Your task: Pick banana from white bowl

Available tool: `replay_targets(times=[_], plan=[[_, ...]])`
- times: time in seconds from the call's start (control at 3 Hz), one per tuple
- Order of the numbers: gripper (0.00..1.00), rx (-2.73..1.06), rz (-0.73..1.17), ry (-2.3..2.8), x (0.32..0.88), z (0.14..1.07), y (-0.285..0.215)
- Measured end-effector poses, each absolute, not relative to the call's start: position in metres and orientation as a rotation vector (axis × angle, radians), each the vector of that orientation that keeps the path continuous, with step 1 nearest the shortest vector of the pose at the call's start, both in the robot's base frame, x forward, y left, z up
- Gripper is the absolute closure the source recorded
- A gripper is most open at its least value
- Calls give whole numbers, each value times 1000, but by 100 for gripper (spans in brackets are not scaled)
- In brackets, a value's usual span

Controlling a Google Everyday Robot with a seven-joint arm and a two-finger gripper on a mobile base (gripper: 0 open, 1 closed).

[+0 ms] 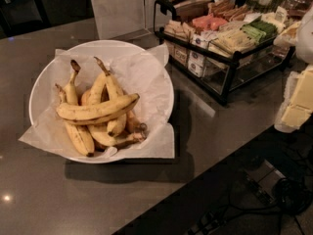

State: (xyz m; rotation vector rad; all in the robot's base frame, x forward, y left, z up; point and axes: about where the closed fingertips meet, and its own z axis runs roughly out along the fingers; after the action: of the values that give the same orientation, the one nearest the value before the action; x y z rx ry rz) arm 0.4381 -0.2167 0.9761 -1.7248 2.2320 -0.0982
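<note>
Banana (pixel 98 110) lying crosswise on top of the heap in the white bowl (pixel 39 82), propped on the other bananas (pixel 80 136) and well clear of the rim. Paper sheet (pixel 146 72) lining the bowl, corners spilling over onto the dark bench (pixel 220 126). Wire rack of packets (pixel 220 48) standing well apart at back right. Claw partly in this view at the right edge, fingers apart.

Handling, as judged: light for its bulk; firm enough to lift by one grip, yet soft under the peel and easily bruised, so calls for a modest squeeze only. Peel smooth, round in section and likely to roll or slip between flat pads. Best taken from above at mid-length, where the body is thickest and fully exposed, with the grip set across the short width rather than along the curve. Tapered ends better avoided, being thin and close to neighbouring fruit. Loose pile beneath may shift on contact, and the paper may lift if pinched along with the fruit
</note>
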Motion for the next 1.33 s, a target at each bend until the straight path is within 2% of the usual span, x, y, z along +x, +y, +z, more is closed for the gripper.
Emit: replay_targets(times=[0.67,1.33], plan=[[0,-1735,-52,2188,442,977,-209],[0,-1915,202,1892,470,980,-136]])
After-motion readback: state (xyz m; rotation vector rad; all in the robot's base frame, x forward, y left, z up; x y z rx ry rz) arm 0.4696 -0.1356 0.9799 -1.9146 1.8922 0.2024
